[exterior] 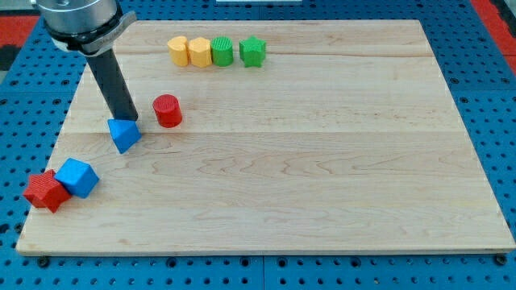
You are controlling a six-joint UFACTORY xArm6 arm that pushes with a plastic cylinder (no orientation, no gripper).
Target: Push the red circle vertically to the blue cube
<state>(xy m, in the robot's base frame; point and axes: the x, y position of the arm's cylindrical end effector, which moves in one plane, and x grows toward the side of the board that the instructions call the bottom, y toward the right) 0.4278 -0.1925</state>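
Top of the board: four blocks in a tight row, a yellow block (pixel 178 50), a yellow hexagon (pixel 199 51), a green cylinder (pixel 222 51) w/ ridged top, then a green block (pixel 253 51).

Bottom-left corner: red block (pixel 45 190) pressed against the blue cube (pixel 77 177).

Btwn that pair and the red circle (pixel 168 110) sits a blue triangle (pixel 124 134).

My tip (pixel 129 120) is right at the triangle's top edge, seemingly touching it. No pincer on this arm, just the bare rod, so nothing gripped.

Red circle is upper left on the wooden board (pixel 322 177), just to the view's right of my tip, a small gap apart. Blue cube lies well below, further left.
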